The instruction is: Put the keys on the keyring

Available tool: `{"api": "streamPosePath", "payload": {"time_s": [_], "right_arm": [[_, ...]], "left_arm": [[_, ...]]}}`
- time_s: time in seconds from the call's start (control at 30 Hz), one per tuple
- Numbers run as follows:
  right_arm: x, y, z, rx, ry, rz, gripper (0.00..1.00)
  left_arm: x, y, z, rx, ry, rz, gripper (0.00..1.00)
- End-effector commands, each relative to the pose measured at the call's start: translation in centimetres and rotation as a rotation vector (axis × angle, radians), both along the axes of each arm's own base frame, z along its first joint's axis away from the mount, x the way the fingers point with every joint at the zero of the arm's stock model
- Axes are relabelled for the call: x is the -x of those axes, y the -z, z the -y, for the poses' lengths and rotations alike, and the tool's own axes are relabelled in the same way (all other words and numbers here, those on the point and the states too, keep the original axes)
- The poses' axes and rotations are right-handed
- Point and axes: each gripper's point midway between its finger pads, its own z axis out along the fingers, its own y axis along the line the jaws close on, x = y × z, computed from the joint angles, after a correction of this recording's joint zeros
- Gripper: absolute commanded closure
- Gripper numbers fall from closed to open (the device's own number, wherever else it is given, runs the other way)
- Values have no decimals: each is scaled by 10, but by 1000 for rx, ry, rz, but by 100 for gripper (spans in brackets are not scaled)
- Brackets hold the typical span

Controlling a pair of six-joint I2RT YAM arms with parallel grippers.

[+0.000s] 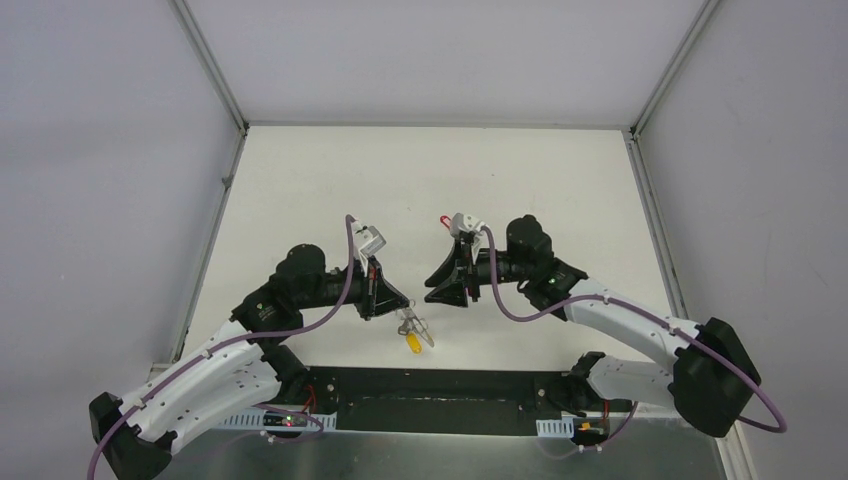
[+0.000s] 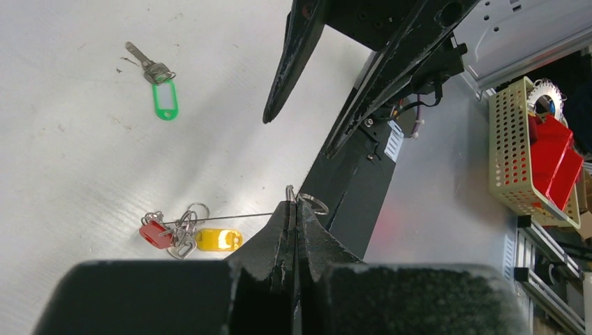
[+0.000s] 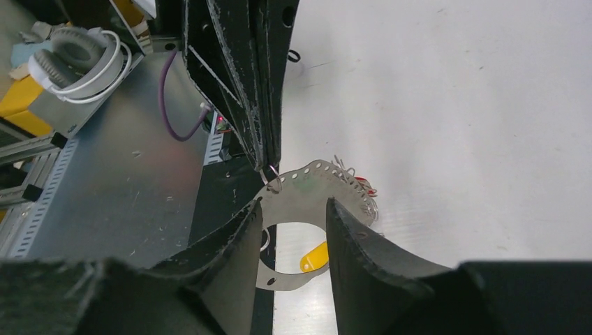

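**A:** Where is the large thin grey flat metal ring, the keyring?

**B:** The left pincer has it by the edge, fingers clenched tight on the metal. In the left wrist view the ring shows edge-on, as a fine line running away from the tips well above the white surface.

**A:** And the small silver keys?

**B:** A bunch sits at the far end of the ring. It includes the key with a red oval plastic tag and the key with a yellow oval plastic tag, with little tag loops tangled between them. I cannot tell whether each one is threaded on the ring. The key with a green oval plastic tag lies flat on the surface, well apart from the ring.

**A:** What about the right pincer?

**B:** Closing, with its fingers partly open and nothing between them. It points at the left pincer's tips, near them but apart. From above, the two pincers face each other close to the near edge of the surface.
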Motion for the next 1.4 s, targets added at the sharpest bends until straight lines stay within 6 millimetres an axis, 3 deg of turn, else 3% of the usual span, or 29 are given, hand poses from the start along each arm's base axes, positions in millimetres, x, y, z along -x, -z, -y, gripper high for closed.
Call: {"api": "streamPosePath", "payload": {"time_s": [0.0,0.17,0.43,0.63,0.73,0.9,1.07,1.2,1.27,1.37], "right_arm": [[12,-32,-14,-105,-154,124,60],[18,-30,-25,-105,-205,119,64],[21,-21,-36,-87,-244,95,83],[17,-12,-36,-60,-219,96,83],[18,-12,-37,-57,-227,92,93],[19,-9,-36,-49,-235,77,92],[20,-7,-37,-46,-240,72,77],[20,-7,-37,-45,-244,71,72],[19,-7,-38,-44,-244,69,73],[20,-7,-38,-45,-253,62,85]], "left_arm": [[7,-25,3,39,54,84,100],[8,-26,3,42,64,88,100],[9,-26,2,43,65,92,100],[9,-27,2,44,65,102,100],[8,-28,2,44,63,105,100],[8,-30,2,46,64,111,100],[9,-30,2,47,66,111,100],[9,-31,2,49,68,112,100],[9,-31,2,48,67,112,100],[9,-31,2,48,67,112,100]]}}
